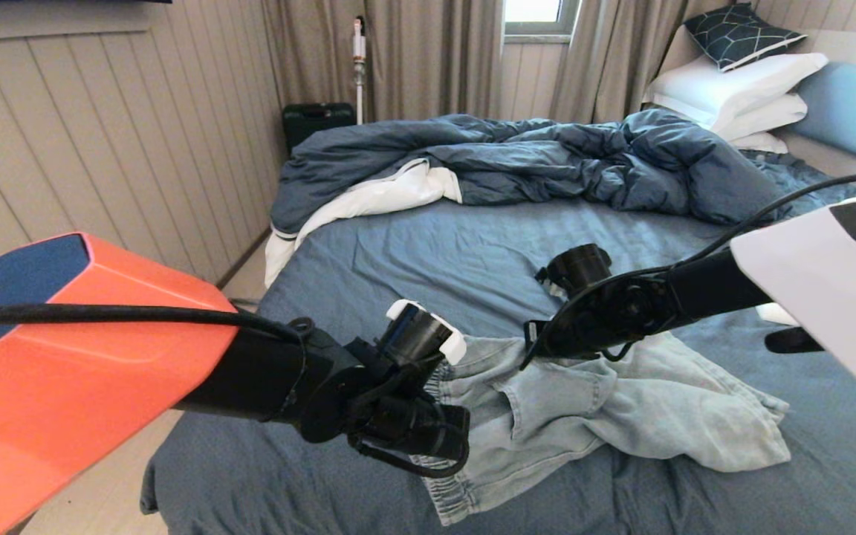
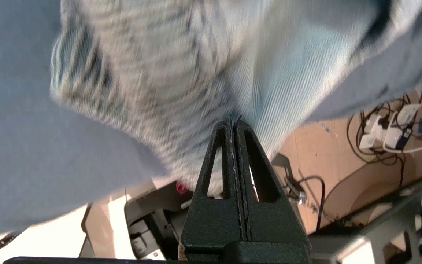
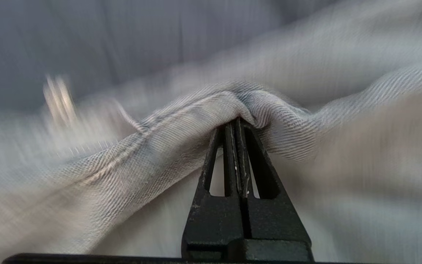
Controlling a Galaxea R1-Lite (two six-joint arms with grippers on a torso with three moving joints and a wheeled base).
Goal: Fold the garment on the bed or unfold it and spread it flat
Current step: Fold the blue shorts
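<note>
The garment [image 1: 621, 409], pale blue denim shorts, lies crumpled near the front of the bed [image 1: 435, 253] on its slate-blue sheet. In the head view its gathered waistband [image 1: 465, 494] hangs toward the front left. My left gripper [image 2: 233, 124] is shut, its tips pinching the garment [image 2: 203, 73] by the waistband at its left side. My right gripper [image 3: 236, 121] is shut on a raised fold of the garment [image 3: 159, 139] at its far edge, and cloth drapes over the tips. Both wrists hide the fingers in the head view. The drawstring is not visible.
A rumpled dark blue duvet [image 1: 547, 156] with white lining covers the far half of the bed. White pillows [image 1: 740, 89], a dark patterned cushion [image 1: 740, 33] and the blue headboard [image 1: 855, 104] are at the far right. The bed's left edge drops to the floor by a panelled wall.
</note>
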